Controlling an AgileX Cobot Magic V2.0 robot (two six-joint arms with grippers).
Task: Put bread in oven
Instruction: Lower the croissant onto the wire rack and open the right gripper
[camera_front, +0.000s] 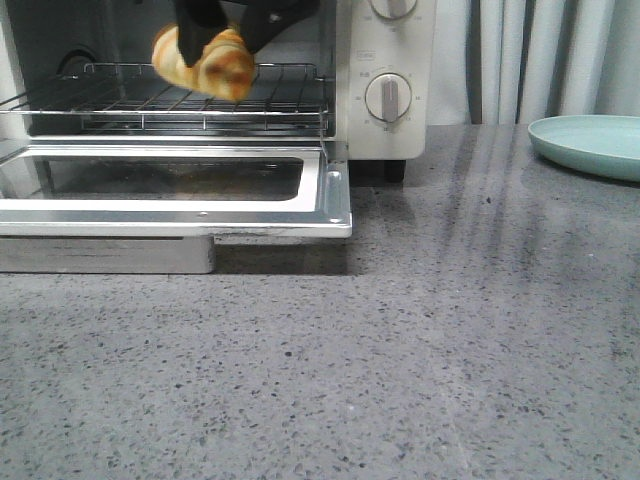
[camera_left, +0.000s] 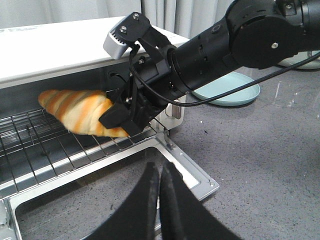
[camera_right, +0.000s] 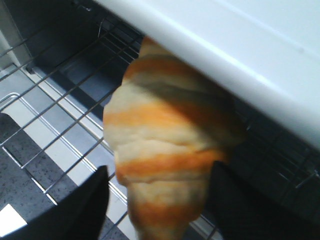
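While gripped by the right hand (camera_left: 122, 117), bread (camera_front: 205, 62) seemingly just above oven (camera_front: 385, 80) rack (camera_front: 150, 95).

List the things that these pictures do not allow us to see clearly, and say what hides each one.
- Bread and wire rack: touching or not is unclear; the bread itself hides its underside.
- Oven: in the front view the frame edge cuts off its top and upper dial.
- Green plate: front view, cut by the right edge.
- Left gripper: its fingers look closed; nothing shows between them.
- Bread's far end: right wrist view, hidden by the oven top.
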